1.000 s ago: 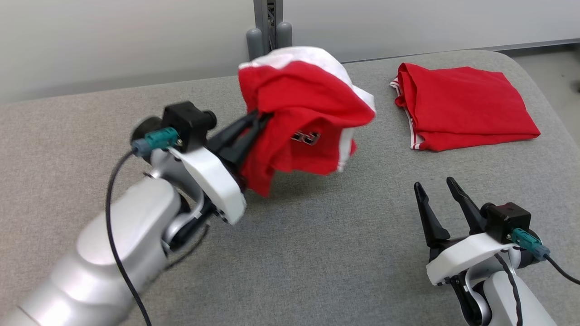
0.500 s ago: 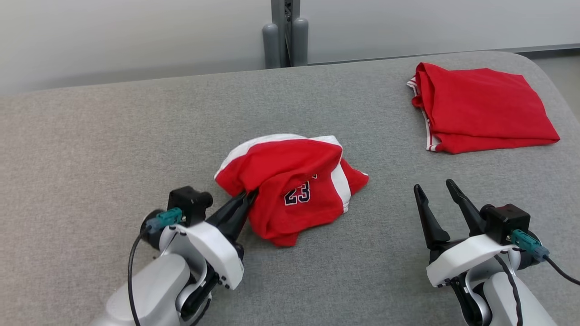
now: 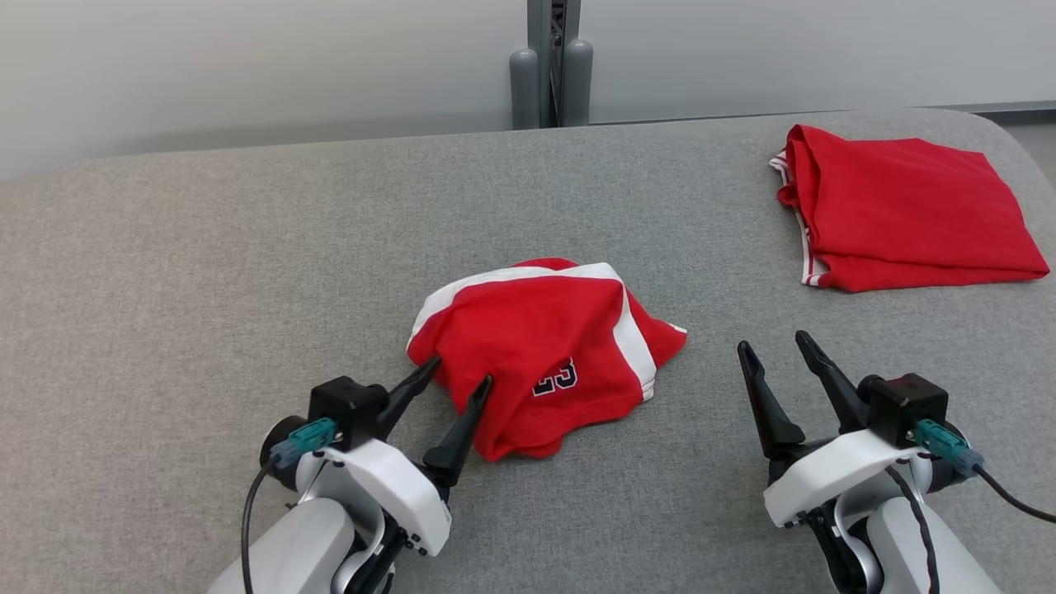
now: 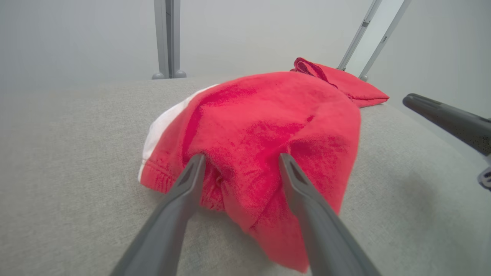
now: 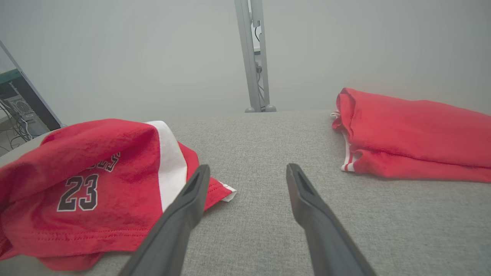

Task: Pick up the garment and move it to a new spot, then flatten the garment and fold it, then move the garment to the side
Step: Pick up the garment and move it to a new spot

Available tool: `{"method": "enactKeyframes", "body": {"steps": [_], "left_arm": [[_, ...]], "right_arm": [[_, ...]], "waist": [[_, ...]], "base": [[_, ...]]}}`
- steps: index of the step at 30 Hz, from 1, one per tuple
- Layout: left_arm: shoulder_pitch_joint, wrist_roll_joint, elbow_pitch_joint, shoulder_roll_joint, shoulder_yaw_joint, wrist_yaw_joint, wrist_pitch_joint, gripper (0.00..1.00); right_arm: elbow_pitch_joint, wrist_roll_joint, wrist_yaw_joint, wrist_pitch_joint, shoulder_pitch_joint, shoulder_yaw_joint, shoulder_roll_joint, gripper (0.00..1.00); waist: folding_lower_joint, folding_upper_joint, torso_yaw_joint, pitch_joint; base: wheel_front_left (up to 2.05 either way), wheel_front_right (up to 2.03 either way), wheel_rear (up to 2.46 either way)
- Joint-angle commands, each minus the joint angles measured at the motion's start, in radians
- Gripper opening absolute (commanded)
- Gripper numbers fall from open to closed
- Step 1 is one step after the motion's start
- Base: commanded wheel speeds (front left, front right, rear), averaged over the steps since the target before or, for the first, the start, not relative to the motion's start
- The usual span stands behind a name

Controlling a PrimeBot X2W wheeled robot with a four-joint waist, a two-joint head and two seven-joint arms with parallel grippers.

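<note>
L gripper (image 3: pixel 459 373) jaws spread at crumpled garment (image 3: pixel 544 346) edge, pinching nothing; R gripper (image 3: pixel 772 342) spread, empty. Printed number (image 3: pixel 554 377) half-buried in folds; tip contact unclear.

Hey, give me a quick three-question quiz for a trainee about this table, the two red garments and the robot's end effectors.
1. True or false: the left end effector is clamped shut on the crumpled jersey.
2. Multiple choice: where on the grey table does the folded red garment lie? A) at the far right corner, B) at the near left edge, C) under the jersey.
3. Short answer: what number is printed on the crumpled jersey?

Key
1. False. Its fingers are spread open, with the tips at the jersey's near edge.
2. A.
3. 23.
</note>
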Motion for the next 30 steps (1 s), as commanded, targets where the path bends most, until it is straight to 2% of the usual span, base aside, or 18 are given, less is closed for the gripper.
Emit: {"method": "enactKeyframes", "body": {"steps": [1, 11, 19, 30], "left_arm": [[0.03, 0.03, -0.033, 0.013, 0.04, 0.014, -0.004, 1.0], [0.145, 0.163, -0.223, 0.036, 0.246, 0.063, -0.004, 1.0], [0.232, 0.372, -0.374, 0.001, 0.445, 0.16, -0.004, 1.0], [0.357, 0.473, -0.42, -0.046, 0.632, 0.16, -0.004, 1.0]], "right_arm": [[0.002, 0.005, 0.0, -0.011, 0.001, -0.001, -0.002, 1.0], [-0.001, 0.007, 0.0, -0.015, 0.015, -0.018, -0.005, 1.0], [0.009, 0.013, 0.0, -0.017, 0.034, -0.017, 0.002, 1.0], [0.047, 0.045, 0.0, 0.033, 0.034, 0.03, 0.005, 1.0]], "waist": [[0.0, 0.0, 0.0, -0.004], [0.0, 0.0, 0.009, -0.013], [0.0, 0.0, 0.044, -0.028], [0.0, 0.0, 0.079, -0.043]], "base": [[0.0, 0.0, 0.0], [0.0, 0.0, 0.0], [0.0, 0.0, 0.0], [0.0, 0.0, 0.0]]}}
